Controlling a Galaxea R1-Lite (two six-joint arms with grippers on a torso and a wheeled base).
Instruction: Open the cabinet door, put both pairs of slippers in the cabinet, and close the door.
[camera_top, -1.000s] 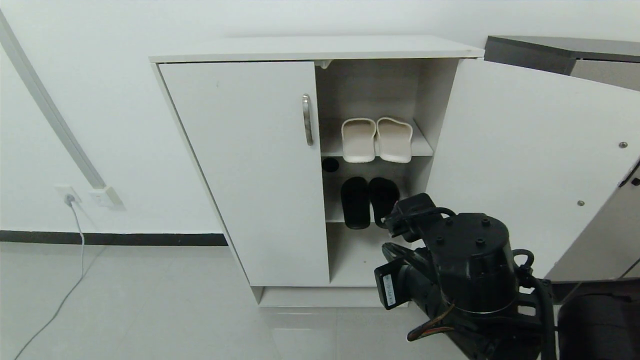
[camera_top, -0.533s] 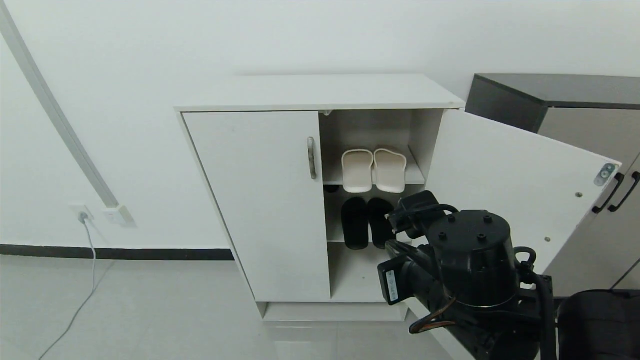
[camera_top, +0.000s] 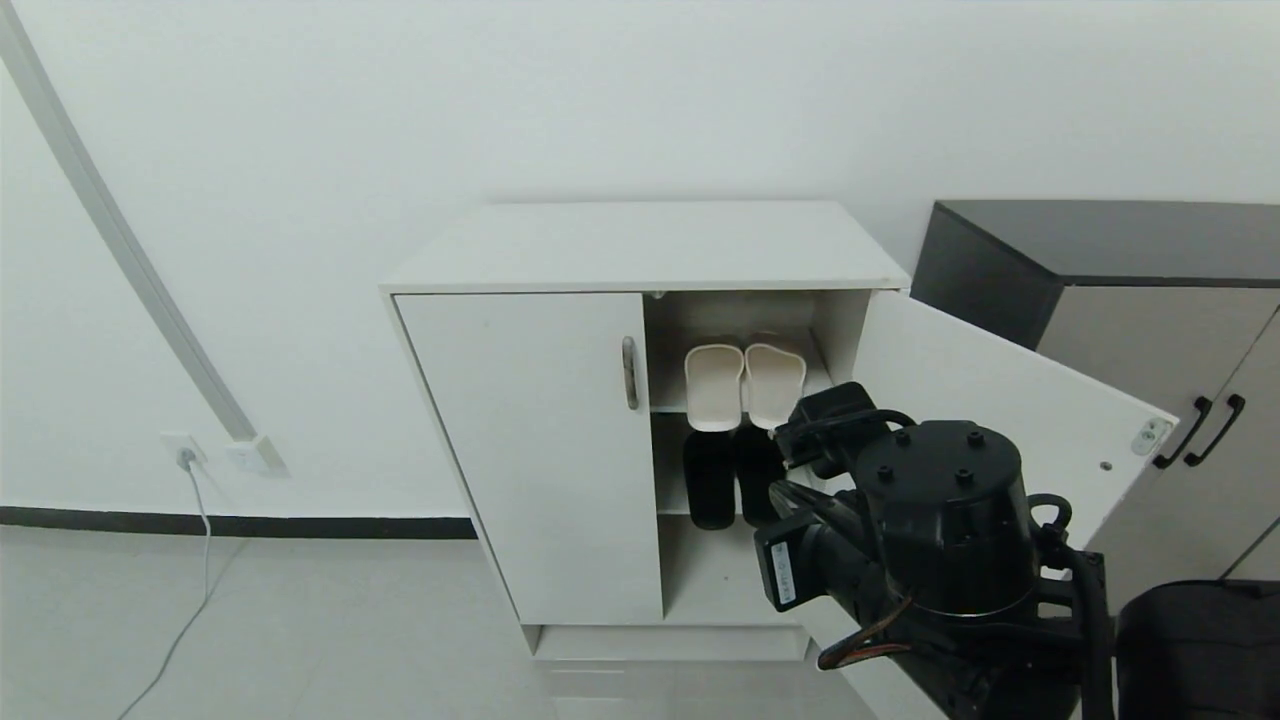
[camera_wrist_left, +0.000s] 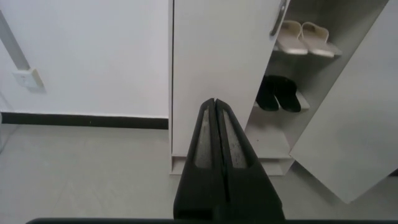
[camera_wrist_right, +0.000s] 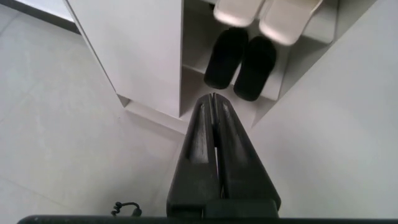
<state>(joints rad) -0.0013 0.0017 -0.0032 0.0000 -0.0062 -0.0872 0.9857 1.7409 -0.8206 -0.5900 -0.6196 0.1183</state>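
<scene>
The white cabinet (camera_top: 640, 245) stands against the wall, its left door shut and its right door (camera_top: 990, 410) swung wide open. A pair of white slippers (camera_top: 745, 385) lies on the upper shelf, and a pair of black slippers (camera_top: 728, 475) on the shelf below. The white pair (camera_wrist_right: 267, 12) and the black pair (camera_wrist_right: 239, 59) also show beyond my right gripper (camera_wrist_right: 213, 102), which is shut on nothing and held back from the opening. My left gripper (camera_wrist_left: 214, 106) is shut and empty, facing the closed left door (camera_wrist_left: 217, 56). My right arm (camera_top: 930, 540) hangs low in front of the open door.
A metal handle (camera_top: 629, 372) sits on the closed door's edge. A grey cabinet (camera_top: 1150, 300) with black handles stands just right of the open door. A wall socket with a cable (camera_top: 185, 455) is at the left. Bare tiled floor (camera_top: 300, 640) lies before the cabinet.
The whole head picture has shifted: the cabinet now looks smaller and lower, so the camera has drawn back. Slippers, doors and my right arm keep their places.
</scene>
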